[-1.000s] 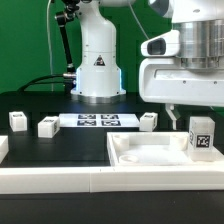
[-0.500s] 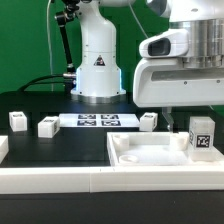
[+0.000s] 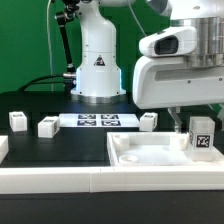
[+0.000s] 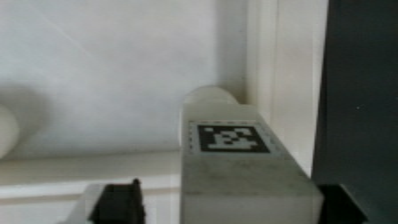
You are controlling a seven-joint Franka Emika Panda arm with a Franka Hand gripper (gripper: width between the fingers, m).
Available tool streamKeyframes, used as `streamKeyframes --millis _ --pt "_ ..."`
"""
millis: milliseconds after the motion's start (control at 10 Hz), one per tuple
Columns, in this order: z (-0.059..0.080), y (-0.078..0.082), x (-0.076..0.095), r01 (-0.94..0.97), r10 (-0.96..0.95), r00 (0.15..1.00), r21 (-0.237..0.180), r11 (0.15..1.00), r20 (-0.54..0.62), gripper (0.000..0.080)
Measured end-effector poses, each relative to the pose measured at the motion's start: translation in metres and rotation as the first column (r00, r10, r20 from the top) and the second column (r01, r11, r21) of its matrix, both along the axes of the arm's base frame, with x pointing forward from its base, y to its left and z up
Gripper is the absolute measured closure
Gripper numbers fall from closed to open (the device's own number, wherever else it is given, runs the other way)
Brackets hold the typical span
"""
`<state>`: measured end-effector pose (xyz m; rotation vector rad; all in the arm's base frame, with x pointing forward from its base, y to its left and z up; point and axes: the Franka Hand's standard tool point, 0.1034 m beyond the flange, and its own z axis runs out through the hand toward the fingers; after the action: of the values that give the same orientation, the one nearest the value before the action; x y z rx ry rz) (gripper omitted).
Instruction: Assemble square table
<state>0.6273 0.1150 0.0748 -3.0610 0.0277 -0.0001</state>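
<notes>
White loose legs [image 3: 47,127]: three on black table [image 3: 60,147], beside marker board [image 3: 98,120].
Front rail [image 3: 100,183]: across foreground, before slab [image 3: 150,153].
Gripper [image 4: 228,200]: spread, straddling upright leg [image 3: 201,137] on slab; contact unclear, likely none.

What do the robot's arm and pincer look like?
The arm is glossy white and rounded, with a black triangle mark and black cables behind. The pincer has dark fingertips under a boxy white-and-grey head.
</notes>
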Motion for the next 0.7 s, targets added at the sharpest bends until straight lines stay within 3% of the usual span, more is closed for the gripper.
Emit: streamKeyframes --millis 100,400,700 --pt "0.0000 0.0000 0.0000 0.000 0.000 1.000 0.000 1.000 0.000 0.0511" --pt "0.0000 0.0005 -0.0001 0.059 -0.059 0.998 0.002 0.998 -0.005 0.0511" --pt "-0.0006 0.0005 -0.0001 0.296 -0.295 0.955 0.003 0.955 -0.022 0.0511"
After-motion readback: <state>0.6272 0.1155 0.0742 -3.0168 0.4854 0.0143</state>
